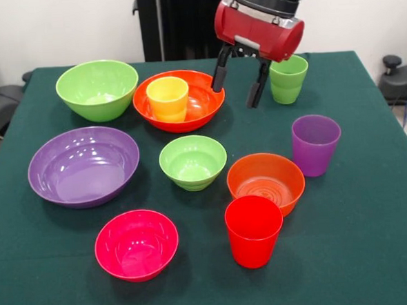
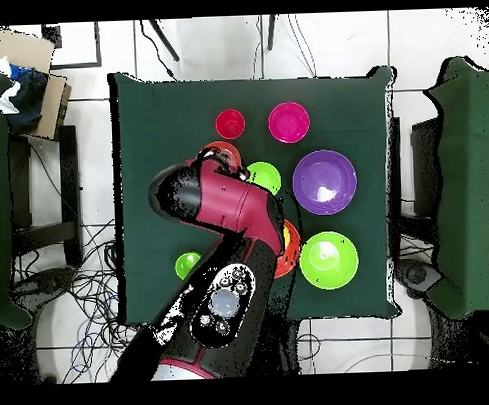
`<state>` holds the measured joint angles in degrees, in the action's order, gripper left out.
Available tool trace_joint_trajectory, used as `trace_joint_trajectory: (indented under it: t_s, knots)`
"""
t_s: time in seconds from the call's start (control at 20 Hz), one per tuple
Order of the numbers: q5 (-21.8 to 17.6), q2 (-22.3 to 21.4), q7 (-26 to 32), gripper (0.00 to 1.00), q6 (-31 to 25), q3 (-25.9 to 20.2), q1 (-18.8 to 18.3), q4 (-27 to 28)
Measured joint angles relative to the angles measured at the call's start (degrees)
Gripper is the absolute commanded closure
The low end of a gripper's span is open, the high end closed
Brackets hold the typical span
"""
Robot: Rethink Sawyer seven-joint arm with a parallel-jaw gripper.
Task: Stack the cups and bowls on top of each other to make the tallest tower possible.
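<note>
My gripper (image 1: pixel 239 75) hangs open and empty above the cloth, between the large orange bowl (image 1: pixel 195 106) and the light green cup (image 1: pixel 288 79). The yellow cup (image 1: pixel 168 98) stands upright inside the large orange bowl. The large lime green bowl (image 1: pixel 97 88) is at the far left and the large purple bowl (image 1: pixel 83 166) in front of it. The small lime green bowl (image 1: pixel 193 161) sits mid-table, the small orange bowl (image 1: pixel 265 183) to its right. The small pink bowl (image 1: pixel 136 244) and red cup (image 1: pixel 254 230) are nearest the camera. The purple cup (image 1: pixel 316 144) stands right.
The table (image 1: pixel 375 239) is covered in dark green cloth. In the overhead view my arm (image 2: pixel 225 251) hides the purple cup, the yellow cup and most of both orange bowls. Black equipment bases stand at both table sides (image 2: pixel 458 183).
</note>
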<state>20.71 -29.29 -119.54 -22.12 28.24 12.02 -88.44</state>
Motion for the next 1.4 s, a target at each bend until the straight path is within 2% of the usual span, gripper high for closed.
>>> trace_joint_trajectory:
  t_s: [0.5,0.9,1.2,1.4]
  knots:
    - [-0.01,-2.51,0.00,0.00,-0.54,-2.72,-2.56,-0.52]
    - [0.00,-3.11,0.00,0.00,-0.54,-2.98,-2.70,-0.52]
    - [0.15,-2.80,0.00,0.00,-0.54,-3.30,-2.72,-0.22]
    - [0.80,-0.95,-0.02,0.00,-0.54,-3.28,-2.70,1.28]
